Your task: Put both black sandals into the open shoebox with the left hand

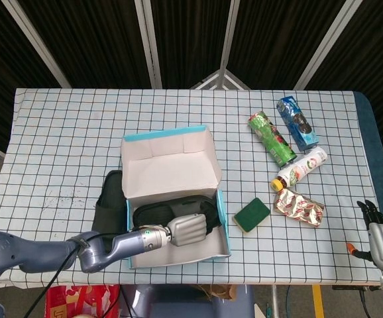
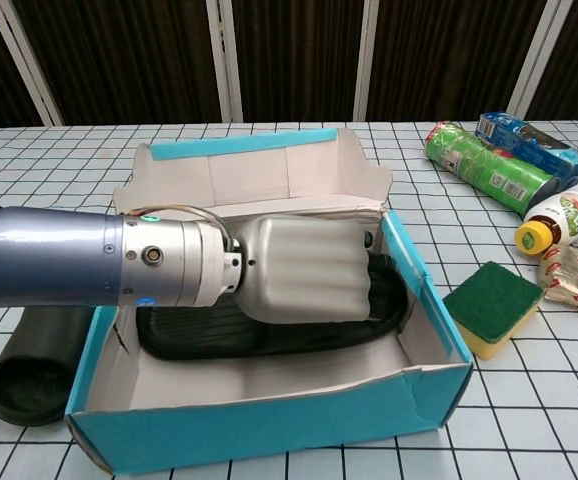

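Across the middle of both views, the counter wears a white, black-gridded cloth; dark slatted panels fill the top. The open shoebox sits at lower centre, one black sandal inside, the other sandal just left of it. The left hand is curled around the boxed sandal. The right hand, at the lower right, holds nothing, fingers apart.

Checked tablecloth over the whole table. At about 3 o'clock: green sponge with a yellow underside, crumpled foil packet just beyond, bottle with an orange cap lying on its side. Toward 1 o'clock: green can lying down, blue packet just beside it.
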